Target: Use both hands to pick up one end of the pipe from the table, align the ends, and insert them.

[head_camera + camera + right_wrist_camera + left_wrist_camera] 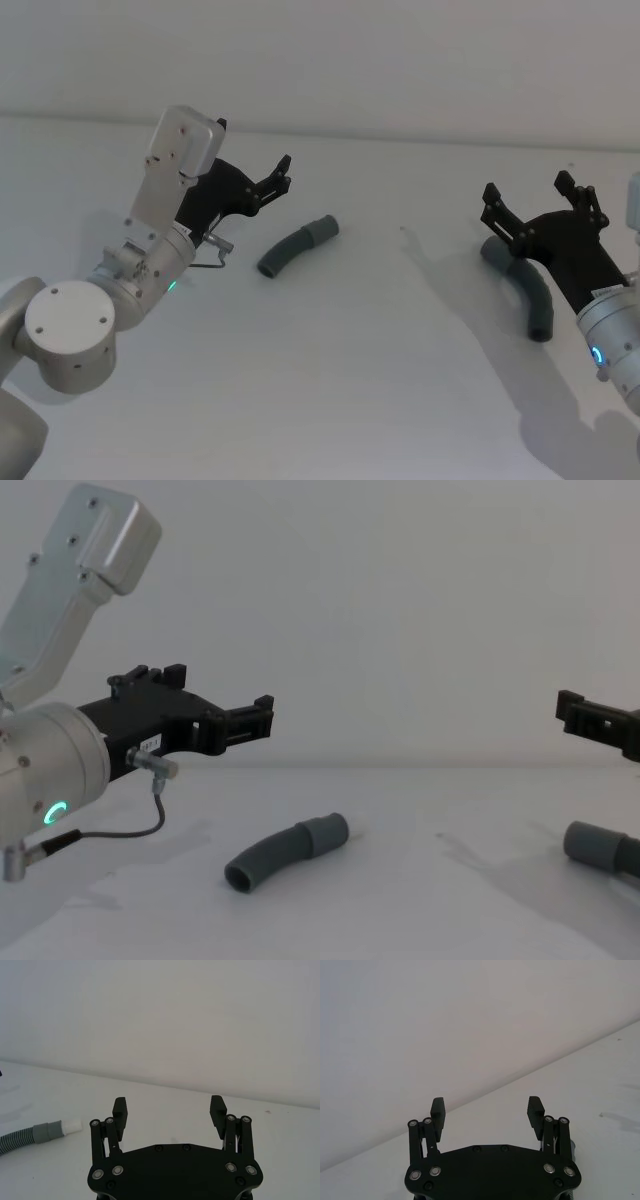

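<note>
Grey ribbed pipe lies in two pieces on the tabletop (380,350): the short piece (295,247) mid-table, the other piece (532,295) under our right tool (527,187). Both tools are spread wide and carry nothing. The left tool (284,173) hangs in the air just left of the short piece. We judge the reach to be the step in hand. Each tool should come down across the ribs just behind a cuff (322,228), keeping the cuff itself free so that the white tip (72,1126) can meet its mate squarely.
</note>
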`<state>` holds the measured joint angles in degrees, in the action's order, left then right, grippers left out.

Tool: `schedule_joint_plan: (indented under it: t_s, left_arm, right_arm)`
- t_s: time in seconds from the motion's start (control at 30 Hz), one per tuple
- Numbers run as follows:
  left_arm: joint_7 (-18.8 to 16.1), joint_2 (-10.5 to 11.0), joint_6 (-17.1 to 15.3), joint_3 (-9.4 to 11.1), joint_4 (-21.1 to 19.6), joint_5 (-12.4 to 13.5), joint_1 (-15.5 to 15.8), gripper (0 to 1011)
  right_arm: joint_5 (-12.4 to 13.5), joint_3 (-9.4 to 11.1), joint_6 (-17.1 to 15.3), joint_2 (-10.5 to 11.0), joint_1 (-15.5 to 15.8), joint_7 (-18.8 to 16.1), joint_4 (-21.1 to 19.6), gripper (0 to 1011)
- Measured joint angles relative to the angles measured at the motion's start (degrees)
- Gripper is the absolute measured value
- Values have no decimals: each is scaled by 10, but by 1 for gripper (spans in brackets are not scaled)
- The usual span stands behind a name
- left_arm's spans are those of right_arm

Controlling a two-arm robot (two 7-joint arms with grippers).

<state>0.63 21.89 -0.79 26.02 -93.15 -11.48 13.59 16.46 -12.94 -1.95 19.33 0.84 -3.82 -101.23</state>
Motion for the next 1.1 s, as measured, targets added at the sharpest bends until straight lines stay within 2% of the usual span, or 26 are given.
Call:
schedule_joint_plan:
  t_s: [1.1]
  left_arm:
    - [0, 0, 0, 0, 0, 0, 0, 1001]
  right_arm:
    - [0, 0, 0, 0, 0, 0, 0, 1004]
